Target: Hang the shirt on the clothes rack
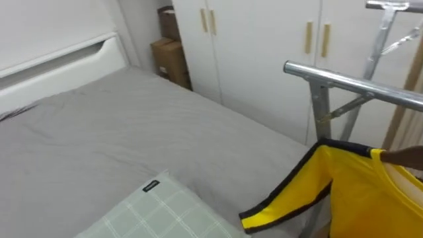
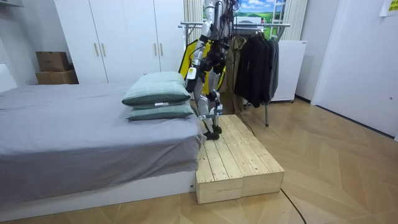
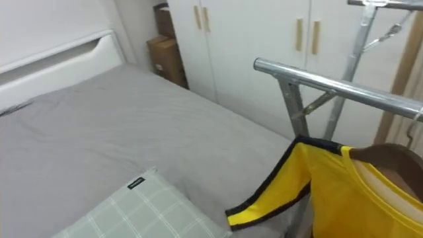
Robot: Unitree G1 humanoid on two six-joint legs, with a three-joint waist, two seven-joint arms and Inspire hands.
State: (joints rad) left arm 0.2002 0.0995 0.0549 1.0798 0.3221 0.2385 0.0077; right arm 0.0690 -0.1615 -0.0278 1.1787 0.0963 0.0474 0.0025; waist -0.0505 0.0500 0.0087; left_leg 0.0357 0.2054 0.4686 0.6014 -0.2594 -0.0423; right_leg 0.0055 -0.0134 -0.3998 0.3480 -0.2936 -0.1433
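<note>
The yellow shirt (image 3: 344,198) sits on a brown hanger (image 3: 390,155) at four o'clock, below the rack rail (image 3: 330,82). I cannot tell whether either robot hand (image 2: 190,73) is clamped.

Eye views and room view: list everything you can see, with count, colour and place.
yellow shirt: one, yellow with black trim, just below the rack's near rail
hanger: one, brown, inside the shirt's collar
clothes rack: one, silver metal, beside the bed
dark garments: several, black and grey, hanging on the rack
bed: one, grey sheet, white headboard
pillows: two, pale green check, stacked on the bed's end by the rack
wardrobe: one, white, against the wall
cardboard boxes: two, brown, stacked beside the wardrobe
wooden platform: one, pale wood, at the bed's end
robot: stands on the platform, at the rack
</note>
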